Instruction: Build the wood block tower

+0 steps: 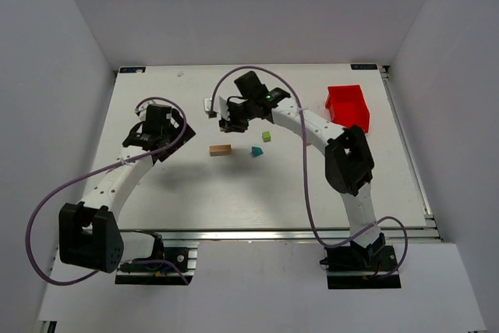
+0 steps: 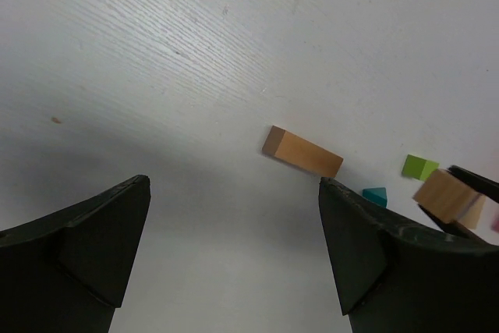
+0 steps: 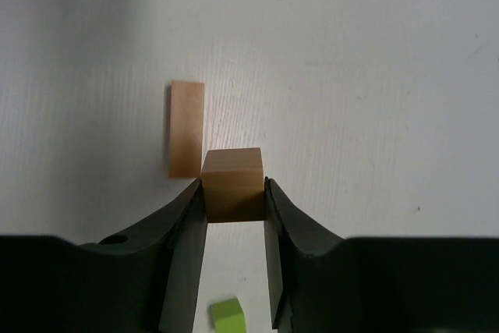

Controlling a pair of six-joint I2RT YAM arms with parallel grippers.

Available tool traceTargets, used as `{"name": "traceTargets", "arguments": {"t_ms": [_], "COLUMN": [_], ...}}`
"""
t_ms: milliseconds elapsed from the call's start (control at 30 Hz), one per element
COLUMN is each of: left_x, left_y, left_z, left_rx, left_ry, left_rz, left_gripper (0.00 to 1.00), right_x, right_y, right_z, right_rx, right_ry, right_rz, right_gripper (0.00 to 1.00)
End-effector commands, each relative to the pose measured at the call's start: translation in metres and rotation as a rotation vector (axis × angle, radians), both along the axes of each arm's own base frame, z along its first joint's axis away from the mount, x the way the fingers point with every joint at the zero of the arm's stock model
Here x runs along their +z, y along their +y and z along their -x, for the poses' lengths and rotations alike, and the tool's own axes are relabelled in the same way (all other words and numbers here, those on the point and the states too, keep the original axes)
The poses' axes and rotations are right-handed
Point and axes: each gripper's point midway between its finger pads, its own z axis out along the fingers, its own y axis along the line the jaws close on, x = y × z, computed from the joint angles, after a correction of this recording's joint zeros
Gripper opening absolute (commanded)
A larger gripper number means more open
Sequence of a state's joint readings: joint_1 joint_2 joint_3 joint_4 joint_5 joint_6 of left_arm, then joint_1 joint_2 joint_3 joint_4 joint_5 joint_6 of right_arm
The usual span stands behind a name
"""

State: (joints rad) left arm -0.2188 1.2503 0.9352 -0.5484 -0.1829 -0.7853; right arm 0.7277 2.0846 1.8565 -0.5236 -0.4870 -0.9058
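Note:
No stacked tower shows; the blocks lie apart on the white table. A long tan block (image 1: 221, 150) lies flat mid-table, also in the left wrist view (image 2: 302, 153) and the right wrist view (image 3: 186, 128). A teal block (image 1: 256, 151) and a lime-green block (image 1: 266, 136) sit to its right. My right gripper (image 1: 231, 124) is shut on a tan cube (image 3: 232, 185) and holds it above the table, just beyond the long block. My left gripper (image 1: 165, 126) is open and empty (image 2: 234, 182), to the left of the long block.
A red plastic bin (image 1: 348, 107) stands at the back right of the table. The right arm's purple cable (image 1: 257, 69) arcs over the back middle. White walls close in the table on the left, back and right.

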Motion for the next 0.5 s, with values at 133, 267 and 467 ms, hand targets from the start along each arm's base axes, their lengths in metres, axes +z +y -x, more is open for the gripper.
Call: {"name": "traceTargets", "arguments": {"t_ms": [133, 267, 467], "left_x": [-0.002, -0.001, 0.002], "left_y": [0.01, 0.02, 0.025], "left_z": [0.0, 0.012, 0.019], "left_rx": [0.116, 0.16, 0.178], "left_ry": [0.011, -0.043, -0.066], "left_rz": [0.078, 0.073, 0.058], "left_gripper": [0.98, 0.98, 0.98], "right_x": [-0.008, -0.029, -0.05], "right_y": [0.045, 0.05, 0.056], "right_z": [0.012, 0.01, 0.015], "right_rx": [-0.011, -0.107, -0.1], "right_ry": [-0.008, 0.028, 0.037], "right_rz": [0.017, 0.058, 0.112], "right_gripper": [0.08, 0.09, 0.1]}}
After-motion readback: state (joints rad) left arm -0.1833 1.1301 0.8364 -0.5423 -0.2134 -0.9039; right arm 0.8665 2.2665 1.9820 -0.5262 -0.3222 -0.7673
